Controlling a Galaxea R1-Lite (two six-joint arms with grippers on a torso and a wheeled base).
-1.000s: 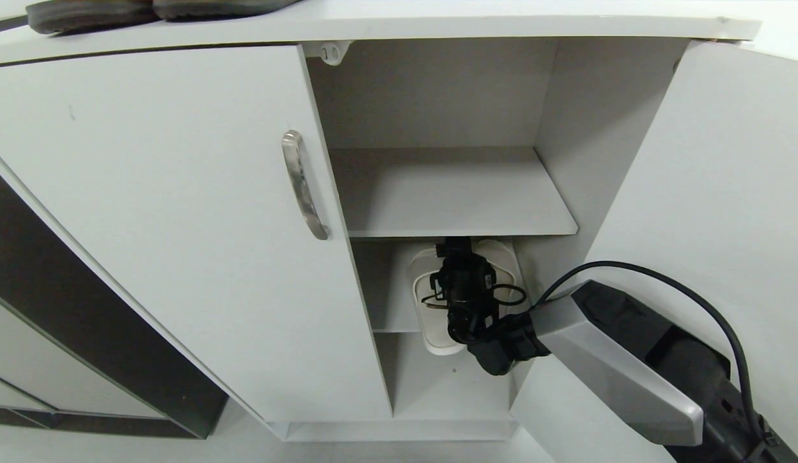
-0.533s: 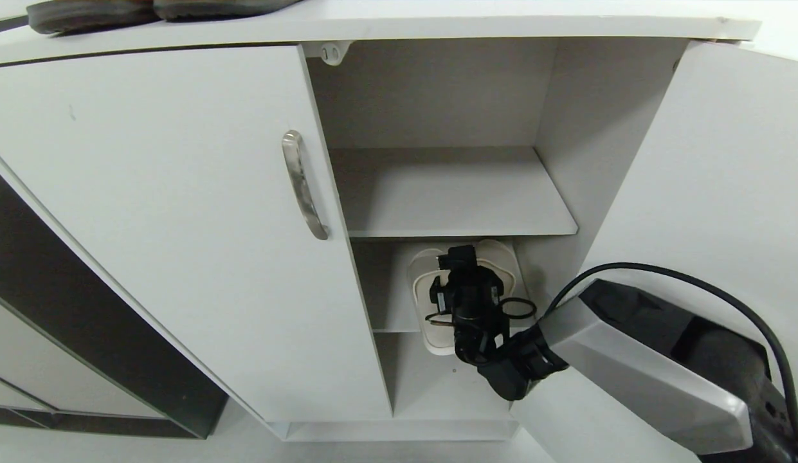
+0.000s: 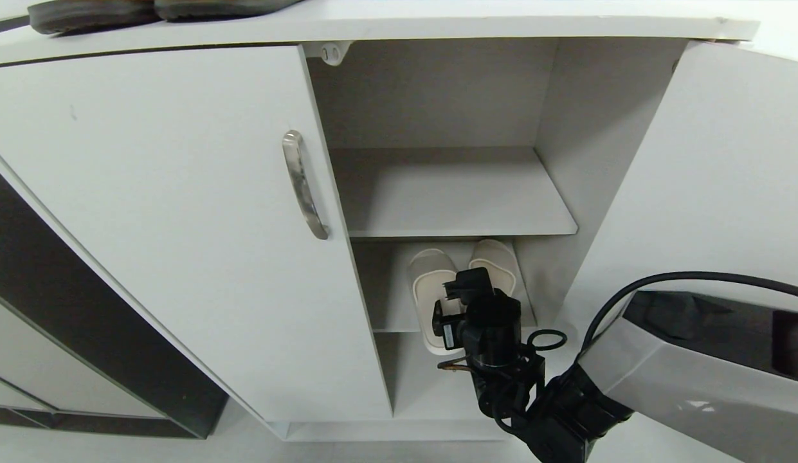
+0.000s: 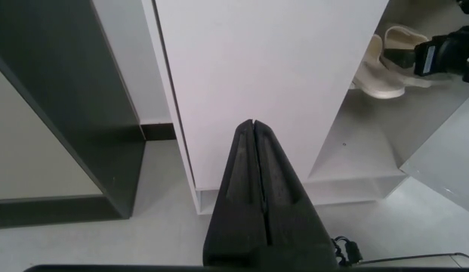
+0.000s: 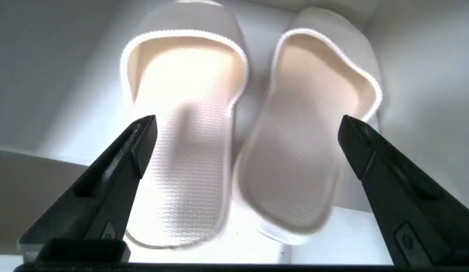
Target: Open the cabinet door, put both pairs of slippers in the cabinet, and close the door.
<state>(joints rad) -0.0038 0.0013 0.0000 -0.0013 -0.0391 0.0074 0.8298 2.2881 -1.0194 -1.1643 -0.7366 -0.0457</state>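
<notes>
The white slippers (image 3: 437, 283) are seen lying side by side, soles down, on the lower shelf (image 3: 386, 302) of the cabinet (image 3: 501, 26), beside the open door (image 3: 714, 161). The right gripper (image 3: 460, 301) is held just in front of them at the shelf's front edge. Its fingers (image 5: 113, 181) are spread wide apart with nothing between them. The left gripper (image 4: 253, 132) is held low in front of the closed door (image 3: 148, 193), its fingers pressed together on nothing. The dark slippers (image 3: 148, 9) lie on the cabinet top above the closed door, not yet put away.

The main risk is judged to lie with the white slipper nearer the closed door, whose heel is seen overhanging the shelf's front edge. If it is brushed by a spread finger or by the cable loop (image 3: 545, 339) at the wrist, it could be dragged off onto the cabinet floor (image 3: 431, 386). The overhanging heel could also be struck by the open door when that is swung shut. The open door itself stands close beside the right arm and could be knocked.

Each white slipper's long axis runs front to back, with the toes toward the cabinet's back wall and the heels toward the opening. The two lie nearly parallel. Of the dark pair only the near sides are seen, so their pointing cannot be told.
</notes>
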